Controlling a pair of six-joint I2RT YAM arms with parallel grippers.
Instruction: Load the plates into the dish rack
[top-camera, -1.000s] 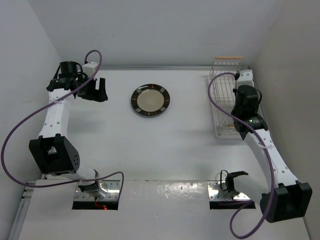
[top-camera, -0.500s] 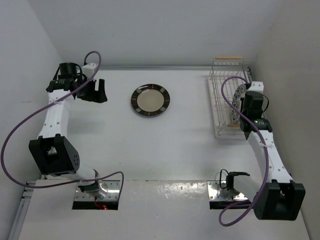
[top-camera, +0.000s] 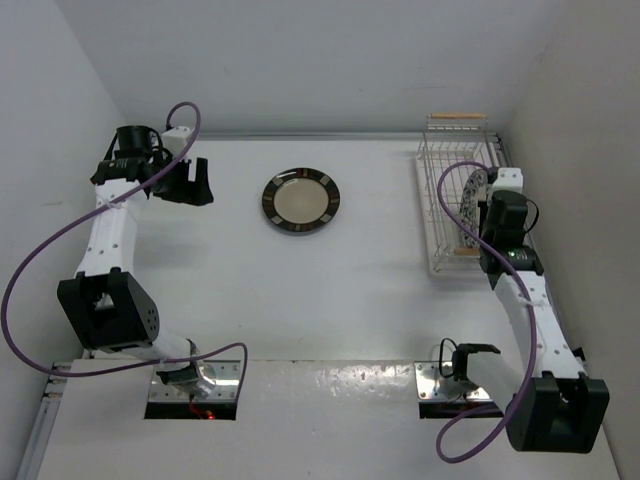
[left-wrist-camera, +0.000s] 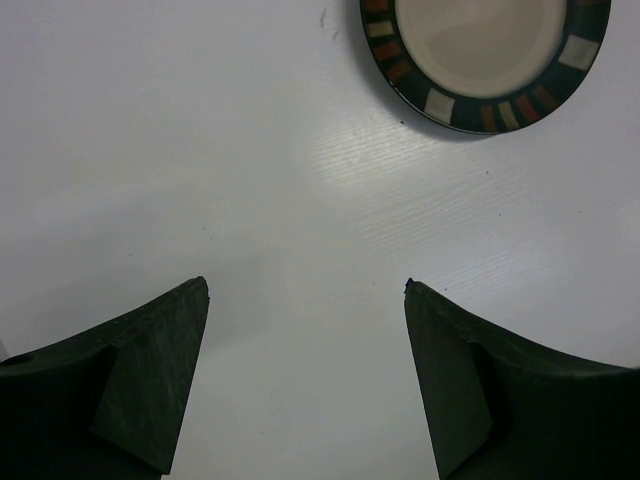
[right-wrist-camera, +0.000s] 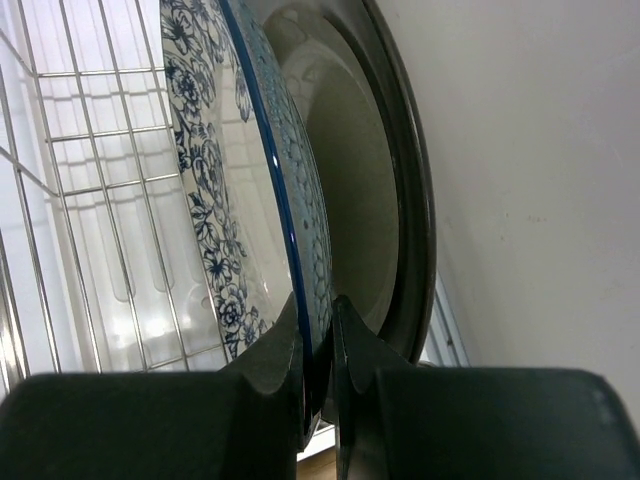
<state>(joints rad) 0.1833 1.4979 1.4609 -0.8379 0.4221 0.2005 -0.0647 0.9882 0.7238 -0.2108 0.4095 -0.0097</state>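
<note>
The dish rack (top-camera: 438, 172) stands at the far right on its white tray. My right gripper (top-camera: 477, 226) is shut on the rim of the blue-and-white plate (top-camera: 470, 198), which stands on edge inside the rack. In the right wrist view the fingers (right-wrist-camera: 285, 350) pinch that plate (right-wrist-camera: 225, 190), and the larger cream plate with the grey rim (right-wrist-camera: 375, 190) stands right behind it, against the rack's right side. The cream plate with the dark striped rim (top-camera: 301, 200) lies flat on the table. My left gripper (top-camera: 186, 181) is open and empty to its left; that plate shows at the top right of the left wrist view (left-wrist-camera: 485, 50).
White walls close in the table on the left, back and right, and the right wall is close beside the rack. The rack's far wooden handle (top-camera: 457, 117) is near the back wall. Rack wires (right-wrist-camera: 90, 150) lie left of the held plate.
My right arm has come lower at the rack's right side, and the blue-and-white plate now shows standing on edge in the rack. The left arm has barely moved.
</note>
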